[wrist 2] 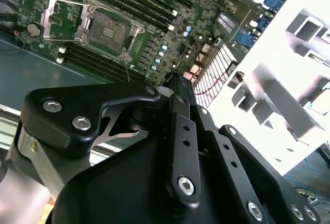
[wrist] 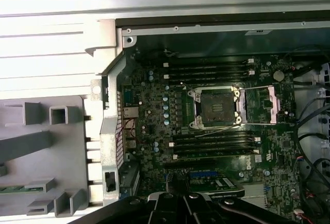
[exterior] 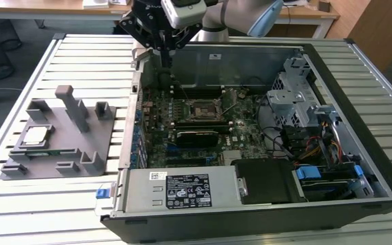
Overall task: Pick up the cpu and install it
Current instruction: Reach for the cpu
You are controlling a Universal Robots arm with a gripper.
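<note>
The cpu [exterior: 34, 135], a small silver square, lies on the grey holder [exterior: 80, 148] on the slatted table, to the exterior view's left of the open computer case. My gripper [exterior: 165, 57] hangs over the case's far left corner, well away from the cpu, its fingers shut with nothing between them. In the second wrist view the gripper [wrist 2: 174, 79] narrows to one closed tip. The motherboard socket [exterior: 201, 109] stands open with its metal load plate [wrist: 263, 102] flipped aside. The socket appears in both wrist views [wrist: 219, 108] [wrist 2: 108, 28], its dark centre bare.
A green memory stick [exterior: 46, 151] rests in the holder near the cpu. Grey posts [exterior: 67, 99] rise from the holder. The case wall [exterior: 131, 122] stands between holder and motherboard. A drive cage [exterior: 295, 97] and cables [exterior: 312, 148] fill the case's right side.
</note>
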